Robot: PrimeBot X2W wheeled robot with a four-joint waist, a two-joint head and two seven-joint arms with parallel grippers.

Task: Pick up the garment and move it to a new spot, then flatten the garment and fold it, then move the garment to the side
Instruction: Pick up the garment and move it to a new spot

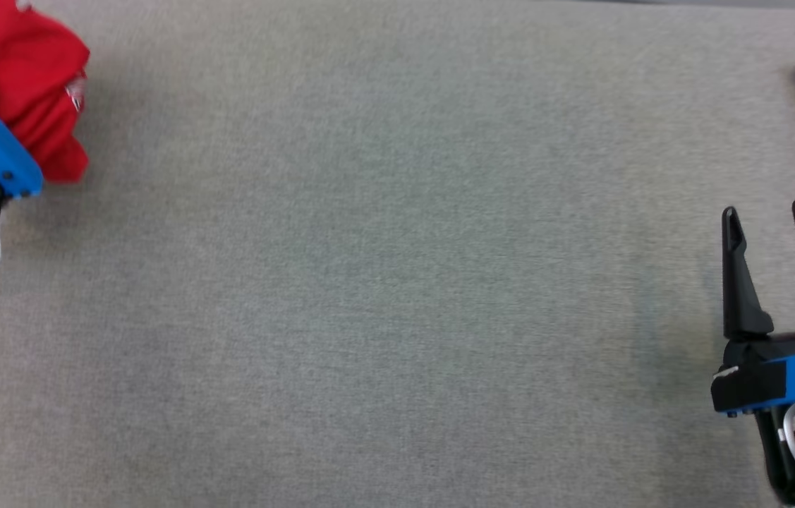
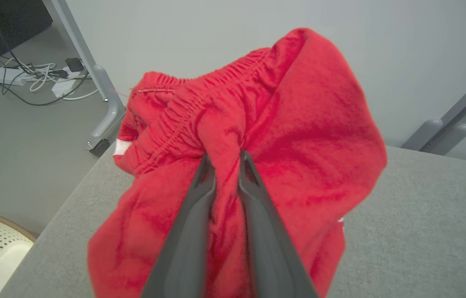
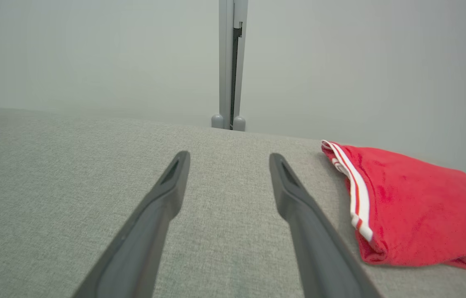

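The left hand (image 2: 226,159), pinching a fold of the red garment (image 2: 299,124), held it bunched over the left edge of the bench (image 1: 397,282); the right hand (image 1: 766,209) was spread, empty. Step judged: pick-up and transfer; next, carrying it to open bench.

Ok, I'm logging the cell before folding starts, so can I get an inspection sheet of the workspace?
Surface: grey fabric tabletop, bare across the middle.
Job's things: red garment, bunched, at the table's far left corner.
Clutter: white-striped red cloth lying at the right edge.
Grippers: left gripper shut on the red garment; right gripper open, holding nothing.
Cables: white and dark leads on the floor beyond the corner.
Surroundings: grey wall, grey frame post.
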